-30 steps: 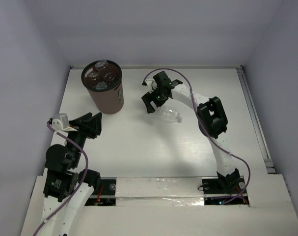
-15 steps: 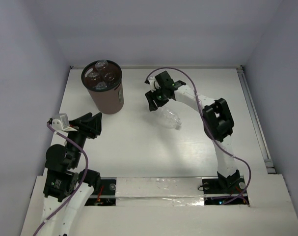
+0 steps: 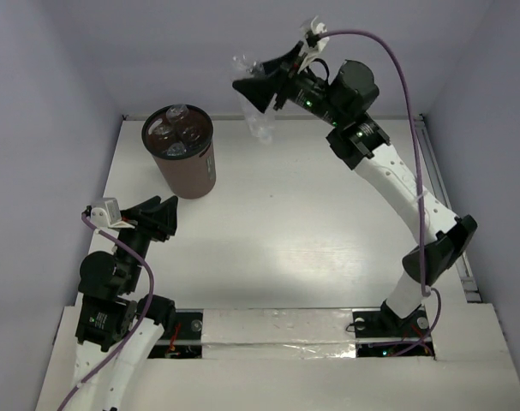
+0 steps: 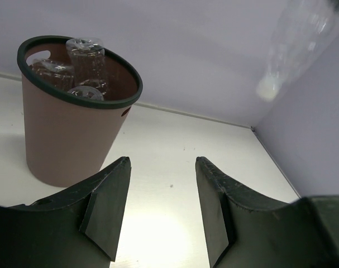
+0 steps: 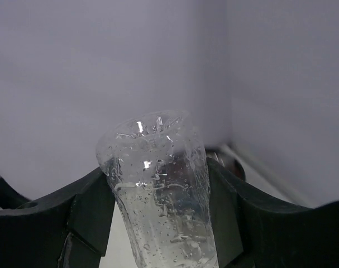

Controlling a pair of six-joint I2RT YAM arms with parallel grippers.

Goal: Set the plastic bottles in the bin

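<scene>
And up it comes! A second ago the clear unlabelled bottle (image 3: 260, 124) was lying on the white table (image 3: 285, 248) to the right of the bin (image 3: 200, 175), with the right gripper (image 3: 253, 81) crouched over it. Now the right arm has swung up tall and the bottle is off the surface, hanging high in the air to the right of the bin and a little beyond it, near the back wall.

The right wrist view settles the grip: both black fingers (image 5: 91, 212) are clamped on the bottle's wet, beaded body (image 5: 158, 167), and its base points up past the fingertips. From the left wrist camera the same bottle (image 4: 295, 39) is a pale blur well above the bin's black rim (image 4: 80, 100) and off to the right, pale cap end down.

The bin hasn't budged. It stands upright with several bottles (image 3: 178, 133) already poking up inside. I see no other bottle on the table outside the bin, so this looks like the last one.

The left gripper (image 3: 159, 208) sits parked on the near side of the bin, just as before. Its fingers (image 4: 108, 206) are spread wide apart with nothing between them.

So the pick is done and the carry is under way. What's left, by my reading, is a sweep leftward until the bottle hangs over the bin's mouth, then a release. The bottles standing proud inside could bounce it out.
</scene>
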